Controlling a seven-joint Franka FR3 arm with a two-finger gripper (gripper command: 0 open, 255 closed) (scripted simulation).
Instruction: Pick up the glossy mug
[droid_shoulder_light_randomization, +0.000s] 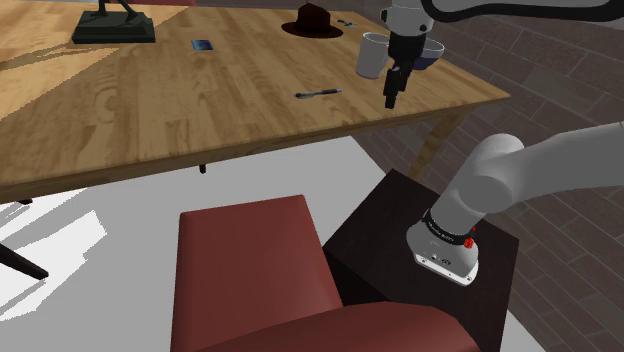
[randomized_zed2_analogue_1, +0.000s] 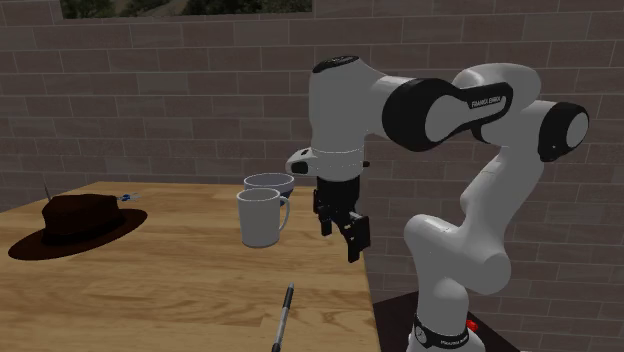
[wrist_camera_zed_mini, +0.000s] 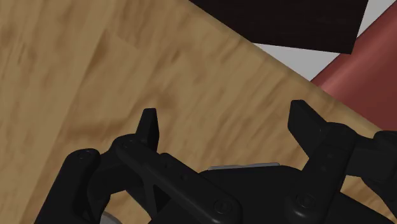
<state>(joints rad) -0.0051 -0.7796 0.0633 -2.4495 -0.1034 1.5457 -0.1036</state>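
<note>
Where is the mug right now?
The mug stands on the table in the shoulder view's upper right, just left of the gripper; in the second exterior view a bowl sits right behind it.

End effector (wrist_camera_zed_mini: 226, 113), fingers (wrist_camera_zed_mini: 149, 127) apart, over wood tbl (wrist_camera_zed_mini: 95, 76)

A wooden desk (droid_shoulder_light_randomization: 200, 110) carries a dark statue base (droid_shoulder_light_randomization: 113, 32) at the shoulder view's far left, with a small blue card (droid_shoulder_light_randomization: 203, 44) near it and a dark brown hat (droid_shoulder_light_randomization: 313, 20) farther along. A white mug (droid_shoulder_light_randomization: 371, 56) stands upright near the hat, with a bowl (randomized_zed2_analogue_1: 268, 183) just beside it. A dark pen (droid_shoulder_light_randomization: 318, 94) lies flat nearer the front edge.
</note>
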